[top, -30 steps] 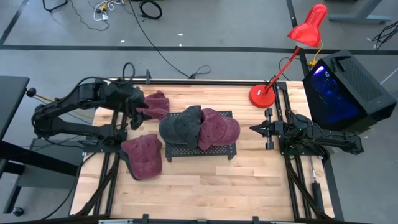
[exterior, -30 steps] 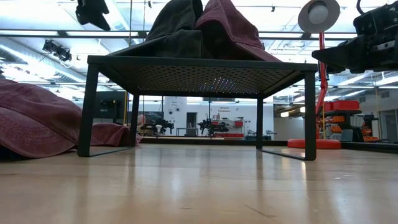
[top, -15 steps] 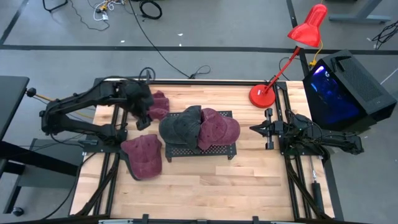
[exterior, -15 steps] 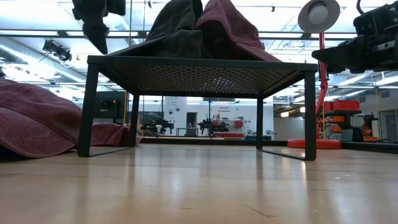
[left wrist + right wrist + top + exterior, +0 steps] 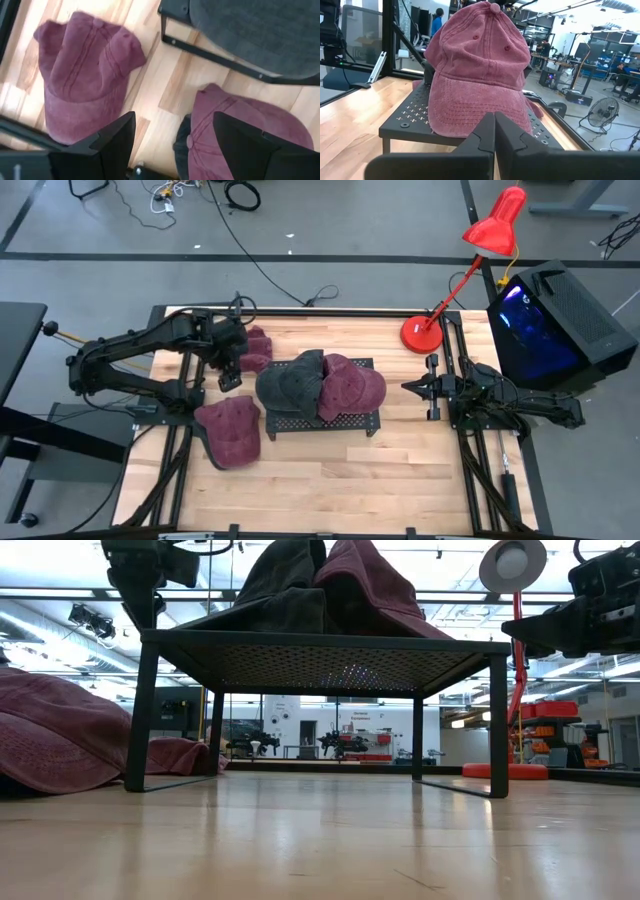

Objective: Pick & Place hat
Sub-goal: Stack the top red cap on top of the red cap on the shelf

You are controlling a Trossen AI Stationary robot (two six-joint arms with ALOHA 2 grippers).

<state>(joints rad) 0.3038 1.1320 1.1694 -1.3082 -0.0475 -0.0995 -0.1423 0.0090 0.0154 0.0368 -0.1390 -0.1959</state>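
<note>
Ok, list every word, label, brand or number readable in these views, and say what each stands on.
None can be read.
Maroon cotton caps: no lettering shows.
Dark grey cap: no lettering shows.
Black perforated metal stand: unmarked.
Red desk lamp: no label shows.
Black computer case with blue glow: no brand shows.
Background room signs: too small to read.

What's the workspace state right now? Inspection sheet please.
Surface: wooden table, bare at the front.
Job's things: dark grey cap and maroon cap on the black mesh rack; front-left maroon cap and back-left maroon cap on the table.
Clutter: red desk lamp at the back right corner.
Grippers: left gripper open above the gap between the back-left and front-left caps; right gripper shut, waiting at the right edge.
Cables: black cable on the floor behind the table.
Surroundings: black box with blue light at right; people far off in the right wrist view.
</note>
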